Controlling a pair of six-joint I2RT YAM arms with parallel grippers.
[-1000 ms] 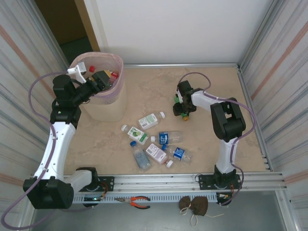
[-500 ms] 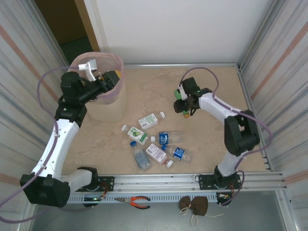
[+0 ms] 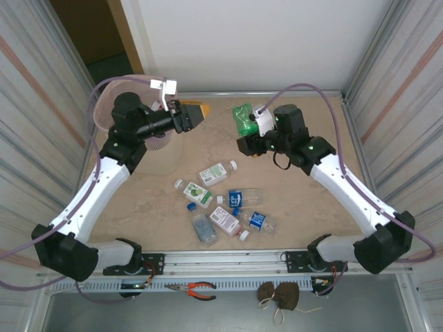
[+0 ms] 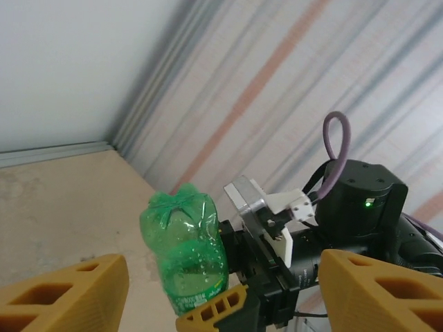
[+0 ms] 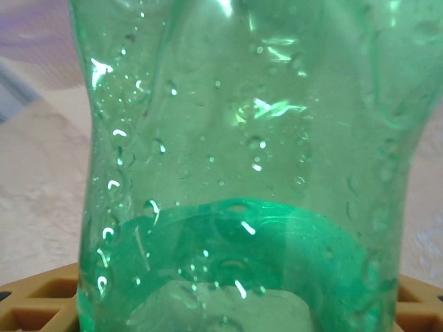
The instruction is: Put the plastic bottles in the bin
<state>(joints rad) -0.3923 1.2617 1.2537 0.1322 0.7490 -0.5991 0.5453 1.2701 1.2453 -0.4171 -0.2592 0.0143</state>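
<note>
Orange-yellow fingers (image 4: pixel 66 294) of L gripper (image 3: pixel 195 115) stand apart w/ nothing between them. It hangs in the air just right of the bin (image 3: pixel 102 100), pointing toward the other arm. R gripper (image 3: pixel 246 133) is clamped on 1 green bottle (image 3: pixel 241 116), held off the table (image 3: pixel 311 207) w/ its crimped base up. In the right wrist view the green plastic, beaded w/ droplets, sits nearly against the lens, w/ an orange finger edge along the bottom.

Counts: 2 arms, 2 grippers, 1 bin, 1 bottle held. 6 loose bottles (image 3: pixel 225 221) lie on their sides in a cluster on the table's near-centre, approx between the two bases, some touching; caps white or blue. Also 1 pair of orange-handled pliers (image 3: pixel 201 290) and brown pouches (image 3: pixel 279 294) on the ledge in front of the rail (image 3: pixel 228 259).

Pose: L arm rises from its base w/ elbow out left, forearm crossing over the bin's mouth. R arm is stretched long from near right, diagonally up-left, wrist bent, its gripper facing L gripper w/ a gap between the two.

Hidden: bin mostly covered by L arm; its pink-lined rim at left/far and a bit of beige wall show, contents can't tell. Held bottle's cap end is obscured by the gripper. Labels too small to read.
</note>
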